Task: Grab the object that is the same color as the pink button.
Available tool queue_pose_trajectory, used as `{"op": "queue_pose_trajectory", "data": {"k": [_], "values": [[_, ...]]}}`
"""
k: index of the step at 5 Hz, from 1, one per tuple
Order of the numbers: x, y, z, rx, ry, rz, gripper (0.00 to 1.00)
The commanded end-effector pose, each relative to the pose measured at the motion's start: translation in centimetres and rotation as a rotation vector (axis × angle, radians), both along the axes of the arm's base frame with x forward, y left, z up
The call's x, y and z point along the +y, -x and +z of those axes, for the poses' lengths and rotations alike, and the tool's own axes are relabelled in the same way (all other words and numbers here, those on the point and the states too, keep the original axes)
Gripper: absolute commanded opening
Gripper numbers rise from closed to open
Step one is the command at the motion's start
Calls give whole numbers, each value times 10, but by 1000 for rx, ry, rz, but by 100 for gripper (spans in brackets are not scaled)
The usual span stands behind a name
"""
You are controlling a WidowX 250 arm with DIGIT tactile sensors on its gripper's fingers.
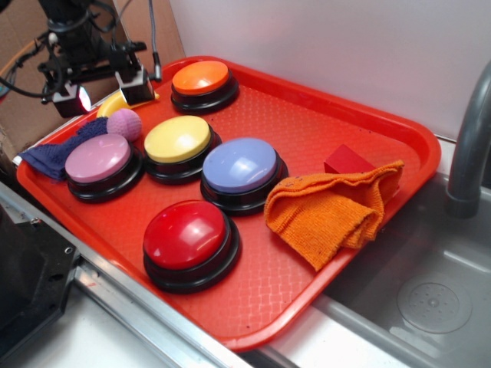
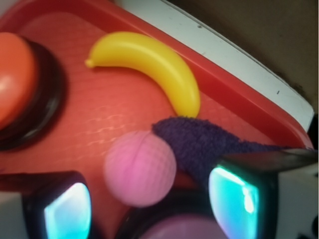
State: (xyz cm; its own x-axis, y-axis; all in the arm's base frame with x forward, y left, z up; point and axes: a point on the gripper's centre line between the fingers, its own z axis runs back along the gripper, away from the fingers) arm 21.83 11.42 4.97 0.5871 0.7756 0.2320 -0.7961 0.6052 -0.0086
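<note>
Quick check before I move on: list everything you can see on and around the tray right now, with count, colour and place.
Buttons: 5, black bases; orange at the back, yellow in the middle, pink button at left, lavender-blue centre, red at front.
Ball: 1, pink, dimpled, between pink button and banana.
Banana: 1, yellow, back-left by the rim.
Purple cloth: 1, over the tray's left edge, beside the ball.
Orange cloth: 1, crumpled, right side.
Red block: 1, behind the orange cloth.
Tray: 1, red.
Sink: grey, right of tray.
Gripper: 1, black, open, above the ball.
</note>
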Motion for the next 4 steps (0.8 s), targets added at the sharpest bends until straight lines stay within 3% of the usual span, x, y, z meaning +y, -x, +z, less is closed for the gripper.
{"op": "queue_pose_trajectory", "data": {"k": [1, 2, 3, 4], "values": [[17, -12, -14, -3, -37, 12, 100], [15, -17, -23, -3, 35, -21, 100], [13, -18, -25, -3, 35, -26, 100], [11, -19, -22, -15, 36, -46, 0]]}}
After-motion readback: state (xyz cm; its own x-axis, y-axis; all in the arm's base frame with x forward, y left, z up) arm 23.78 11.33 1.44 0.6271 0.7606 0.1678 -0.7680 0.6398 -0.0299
